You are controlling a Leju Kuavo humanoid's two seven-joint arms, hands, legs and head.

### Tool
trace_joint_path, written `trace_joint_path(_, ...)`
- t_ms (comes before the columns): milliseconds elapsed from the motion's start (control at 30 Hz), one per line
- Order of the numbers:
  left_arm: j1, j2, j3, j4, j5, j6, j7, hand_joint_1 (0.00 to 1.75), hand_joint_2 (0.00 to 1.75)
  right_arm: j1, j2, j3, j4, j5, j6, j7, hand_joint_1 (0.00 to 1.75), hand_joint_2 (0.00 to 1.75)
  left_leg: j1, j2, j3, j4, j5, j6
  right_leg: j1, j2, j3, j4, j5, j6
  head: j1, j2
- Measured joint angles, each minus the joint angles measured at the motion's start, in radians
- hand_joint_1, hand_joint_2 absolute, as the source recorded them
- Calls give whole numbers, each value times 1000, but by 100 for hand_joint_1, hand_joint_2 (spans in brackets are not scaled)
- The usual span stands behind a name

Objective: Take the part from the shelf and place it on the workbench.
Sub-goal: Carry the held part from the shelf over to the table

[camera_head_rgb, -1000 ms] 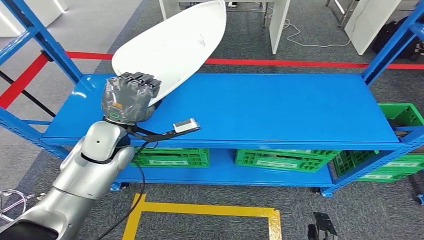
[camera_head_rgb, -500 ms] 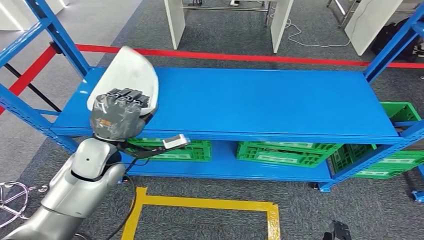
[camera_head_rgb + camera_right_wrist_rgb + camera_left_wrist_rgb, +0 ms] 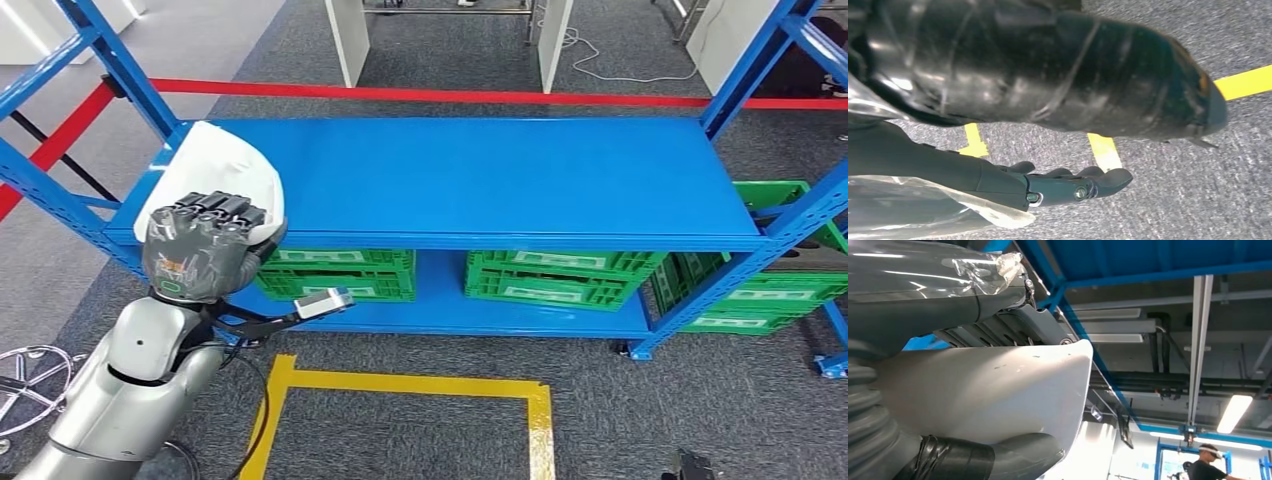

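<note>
- Part (image 3: 222,165): white, smooth, curved shell, held up at the left end of the shelf (image 3: 480,180), its upper portion seen against the blue top deck. Whether its edge touches the deck, I cannot tell.
- Left wrist view: the part's (image 3: 998,390) pale surface carries a few small scuffs; its rounded rim sits between dark fingers (image 3: 1013,327) on one face and the thick grey thumb (image 3: 1018,460) on the other.
- Left hand (image 3: 205,248): fingers curled over the part's lower edge and clamped on it. Hand is in front of the shelf's left front corner.
- Left arm (image 3: 135,380): silver, comes up from the lower left; a small grey camera module (image 3: 322,302) juts out on a bracket near the wrist.
- Right hand (image 3: 1068,185): hangs over grey carpet; dark fingers lie extended close alongside each other, nothing in them.
- Shelf: blue steel frame, top deck bare to the right of the part.
- Green crates (image 3: 560,280) stand on the lower deck.
- Floor: yellow tape (image 3: 400,385) in front of the shelf, red tape (image 3: 450,96) behind it.
- A person (image 3: 1205,467) stands far off in the left wrist view.
</note>
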Motion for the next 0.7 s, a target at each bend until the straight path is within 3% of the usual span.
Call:
trace_joint_path(67, -2, 2, 2, -13, 0, 0, 0, 175, 175, 0, 3, 0, 0, 1, 3, -1, 0, 0, -10, 0, 78, -119, -4, 17, -2, -1, -8, -2, 18, 9, 1, 0)
trace_joint_path(100, -3, 3, 2, -18, -1, 0, 0, 175, 175, 0, 3, 0, 0, 1, 4, -1, 0, 0, -14, -1, 91, -145, -8, 19, -3, -2, -9, -5, 27, 15, -1, 0)
trace_joint_path(167, -4, 4, 2, -21, -1, 0, 0, 175, 175, 0, 2, 0, 0, 1, 4, -1, 0, 0, -14, 1, 83, -162, 13, 17, -6, -2, -13, -14, 42, 27, -4, 0)
trace_joint_path(200, -4, 4, 2, -23, -1, 0, 0, 175, 175, 0, 1, 0, 1, 1, 4, -1, 0, 0, -11, 3, 75, -170, 28, 19, -5, -1, -21, -8, 28, 31, -4, 0)
trace_joint_path(233, -4, 4, 2, -24, -1, 0, 0, 175, 175, 1, 0, 0, 1, 1, 4, 0, 0, 0, -7, 5, 63, -178, 44, 22, -4, -1, -32, 13, -5, 35, -2, 0)
trace_joint_path(300, -3, 4, 2, -26, -1, 0, 0, 175, 175, 0, 0, 0, 2, 1, 4, 0, 0, 0, -3, 7, 32, -183, 73, 26, -7, -1, -61, 113, -108, 44, 2, 0)
trace_joint_path(333, -1, 4, 2, -26, -1, 0, 0, 175, 175, 0, -1, 0, 2, 1, 4, 0, 0, 0, -3, 7, 14, -182, 86, 25, -8, -1, -71, 176, -144, 48, 4, 0)
trace_joint_path(367, 0, 4, 2, -26, -1, 0, 0, 175, 175, 0, -2, 0, 2, 1, 4, -1, 0, 0, -3, 8, -3, -180, 99, 24, -9, -1, -73, 227, -156, 52, 4, 0)
trace_joint_path(400, 2, 4, 2, -26, -1, 0, 0, 175, 175, 0, -2, 0, 2, 1, 4, -1, 0, 0, -2, 9, -21, -177, 111, 21, -10, -1, -64, 253, -143, 56, 4, 0)
trace_joint_path(433, 3, 4, 2, -26, -1, 0, 1, 175, 175, 0, -3, 0, 2, 1, 4, -1, 0, 0, 0, 10, -39, -172, 123, 17, -11, -1, -39, 246, -114, 60, 4, 0)
trace_joint_path(467, 3, 4, 2, -27, -1, 0, 2, 175, 175, -1, -3, 0, 2, 1, 4, -1, 0, 0, 2, 10, -57, -165, 133, 13, -13, -2, 3, 206, -86, 63, 4, 0)
trace_joint_path(500, 3, 4, 2, -28, -1, 0, 3, 175, 175, -3, -3, 0, 2, 1, 4, -2, 0, 0, 2, 10, -75, -156, 141, 7, -16, -1, 56, 141, -79, 66, 4, 0)
trace_joint_path(567, 2, 5, 2, -34, -1, 1, 7, 175, 175, -6, -3, 0, 2, 1, 4, -3, 0, 0, 1, 11, -100, -136, 155, -5, -16, 1, 148, 9, -108, 60, 4, 0)
trace_joint_path(633, 1, 5, 1, -39, -1, 2, 10, 175, 175, -7, -3, 0, 2, 1, 3, -4, 0, 0, 1, 12, -109, -131, 173, -14, -11, 2, 168, -37, -129, 42, 3, 0)
trace_joint_path(700, 1, 8, -1, -40, -2, 2, 11, 175, 175, -4, -3, 0, 3, 0, 3, -2, 0, 0, 4, 10, -115, -130, 174, -24, -11, -2, 149, -33, -115, 24, 3, 0)
